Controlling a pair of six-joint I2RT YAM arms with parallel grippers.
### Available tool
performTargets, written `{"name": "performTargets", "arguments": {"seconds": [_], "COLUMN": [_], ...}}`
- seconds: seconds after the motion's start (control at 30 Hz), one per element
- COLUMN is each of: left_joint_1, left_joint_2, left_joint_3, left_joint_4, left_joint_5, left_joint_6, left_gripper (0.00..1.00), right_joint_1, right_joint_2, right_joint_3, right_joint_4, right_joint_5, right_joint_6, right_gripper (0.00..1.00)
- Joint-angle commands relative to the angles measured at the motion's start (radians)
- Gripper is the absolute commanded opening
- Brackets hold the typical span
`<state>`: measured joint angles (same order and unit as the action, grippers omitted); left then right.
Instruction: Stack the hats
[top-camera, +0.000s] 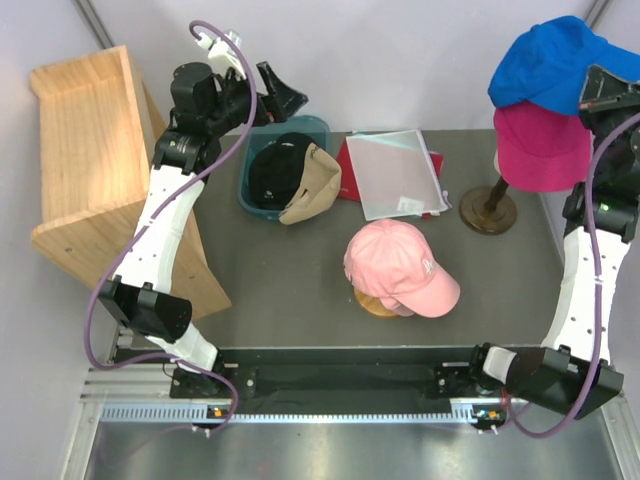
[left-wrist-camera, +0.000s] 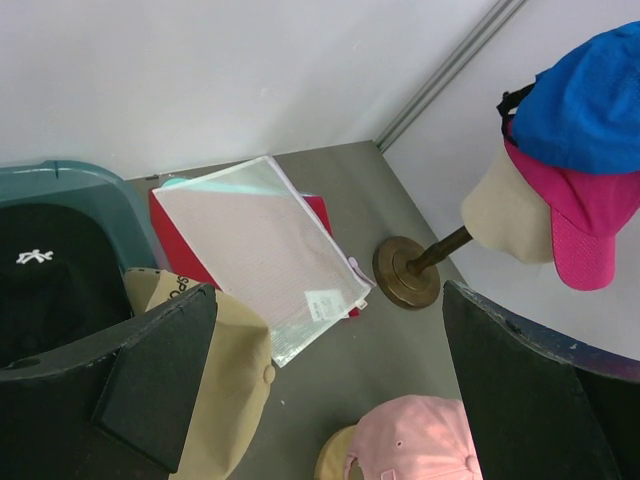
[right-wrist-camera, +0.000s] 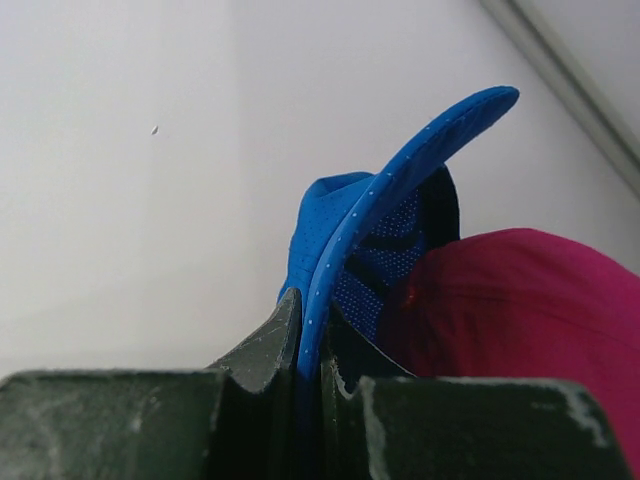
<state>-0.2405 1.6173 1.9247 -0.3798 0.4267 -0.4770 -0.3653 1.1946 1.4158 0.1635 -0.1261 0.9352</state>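
Right tool (right-wrist-camera: 310, 335): jaws nipped tight on brim of bright blue mesh fabric cap (right-wrist-camera: 400, 180), up high at far right. That cap sits atop magenta fabric cap (top-camera: 540, 145), which sits on cream mannequin head (left-wrist-camera: 510, 215). Left tool (left-wrist-camera: 330, 340): jaws spread wide, nothing held, hovering above teal plastic bin (top-camera: 246, 190) holding black fabric cap (top-camera: 272, 170) and tan fabric cap (top-camera: 312, 185). Light pink fabric cap (top-camera: 400, 265) mid table (top-camera: 290, 270).
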Motion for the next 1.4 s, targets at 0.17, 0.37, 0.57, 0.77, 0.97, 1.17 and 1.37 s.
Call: {"name": "performTargets", "arguments": {"seconds": [0.17,0.37,0.57,0.77,0.97,1.17,1.37], "left_joint_1": [0.017,0.02,0.024,0.027,0.029,0.032,0.033], "left_joint_2": [-0.033,-0.04,-0.04,-0.043,-0.04,-0.043,-0.045], "left_joint_3": [-0.016,-0.027,-0.03,-0.041,-0.043,-0.055,-0.062], "left_joint_4": [0.019,0.016,0.019,0.018,0.019,0.018,0.021], "left_joint_5": [0.029,0.03,0.032,0.03,0.034,0.03,0.034], "left_joint_6": [-0.011,-0.009,-0.012,-0.009,-0.017,-0.017,-0.02], "left_gripper": [0.99,0.99,0.98,0.99,0.99,0.99,0.99], "right_joint_1": [-0.087,-0.09,-0.09,-0.09,-0.09,-0.087,-0.087], "right_joint_2": [-0.087,-0.105,-0.078,-0.095,-0.105,-0.142,-0.194], "right_joint_3": [-0.078,-0.13,-0.121,-0.139,-0.164,-0.216,-0.316], "right_joint_4": [-0.005,-0.016,-0.08,-0.214,-0.32,-0.389,-0.432], "right_joint_5": [0.035,0.092,0.166,0.221,0.273,0.287,0.329], "right_joint_6": [0.039,0.033,0.097,0.146,0.131,0.116,0.117], "right_gripper": [0.0,0.0,0.0,0.0,0.0,0.0,0.0]}}
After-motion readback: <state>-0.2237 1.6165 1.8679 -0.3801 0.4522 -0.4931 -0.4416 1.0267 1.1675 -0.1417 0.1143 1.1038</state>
